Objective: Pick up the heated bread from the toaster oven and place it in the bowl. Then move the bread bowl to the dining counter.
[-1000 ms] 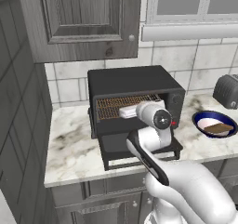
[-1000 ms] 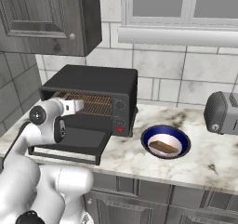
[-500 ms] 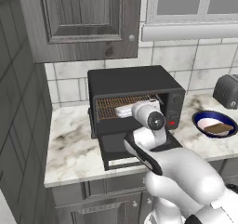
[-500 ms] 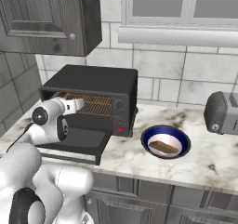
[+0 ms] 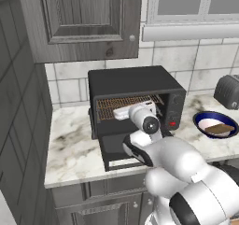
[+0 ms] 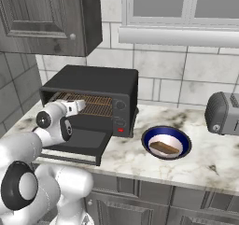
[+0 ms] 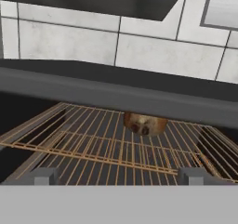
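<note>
The black toaster oven (image 5: 135,86) (image 6: 100,81) stands on the marbled counter with its door dropped open. Far back on its copper wire rack (image 7: 116,148) lies a small brown piece, the heated bread (image 7: 145,124), its top hidden by the oven's upper frame. My gripper (image 5: 119,113) (image 6: 80,106) (image 7: 118,174) hovers at the oven's mouth just above the rack, open, with nothing between its fingertips (image 7: 44,175). To the oven's right rests the blue-rimmed bowl (image 5: 201,121) (image 6: 148,137), with a flat tan slice (image 5: 219,128) (image 6: 164,147) lying in it. The dining counter is out of view.
The open oven door (image 5: 116,147) (image 6: 81,142) juts out over the counter below my hand. A dark grey slot toaster (image 5: 228,91) (image 6: 224,113) stands at the far right. A wall cabinet (image 5: 84,18) hangs above the oven, and tiled wall backs the counter.
My hand has crept slightly closer to the oven's opening while the arm's lower links shifted behind it. The jaws stayed open. Bowl and slice have not moved.
</note>
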Motion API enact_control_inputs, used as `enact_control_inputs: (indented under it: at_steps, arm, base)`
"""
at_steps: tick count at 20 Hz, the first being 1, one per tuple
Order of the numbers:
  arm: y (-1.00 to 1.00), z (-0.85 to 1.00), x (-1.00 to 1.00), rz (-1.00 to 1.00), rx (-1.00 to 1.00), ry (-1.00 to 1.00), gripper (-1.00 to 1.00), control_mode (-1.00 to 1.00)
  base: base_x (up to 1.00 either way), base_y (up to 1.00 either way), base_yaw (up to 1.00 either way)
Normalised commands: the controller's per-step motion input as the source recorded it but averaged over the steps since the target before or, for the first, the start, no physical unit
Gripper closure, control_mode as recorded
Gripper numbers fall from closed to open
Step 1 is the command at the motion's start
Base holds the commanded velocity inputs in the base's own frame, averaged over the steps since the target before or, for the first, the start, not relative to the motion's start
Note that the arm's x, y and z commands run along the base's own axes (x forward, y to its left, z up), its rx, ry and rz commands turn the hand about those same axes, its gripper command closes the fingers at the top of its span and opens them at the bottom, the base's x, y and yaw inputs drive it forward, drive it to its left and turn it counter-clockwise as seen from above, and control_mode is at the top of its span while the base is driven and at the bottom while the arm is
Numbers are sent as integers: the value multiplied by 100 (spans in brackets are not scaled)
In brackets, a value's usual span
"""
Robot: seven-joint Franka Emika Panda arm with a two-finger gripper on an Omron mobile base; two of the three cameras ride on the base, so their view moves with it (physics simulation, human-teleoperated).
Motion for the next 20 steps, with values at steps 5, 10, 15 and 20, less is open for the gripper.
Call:
enact_control_inputs:
  at_steps: [5,10,15,20]
  arm:
    - [9,-27,20,-1,-4,-4,-100,-100]
    - [1,-15,19,0,-1,-5,-100,-100]
    - [0,-7,23,0,0,-5,-100,-100]
    - [0,-8,26,0,0,-4,-100,-100]
  base:
    - [0,0,0]
    - [0,0,0]
    - [0,0,0]
    - [0,0,0]
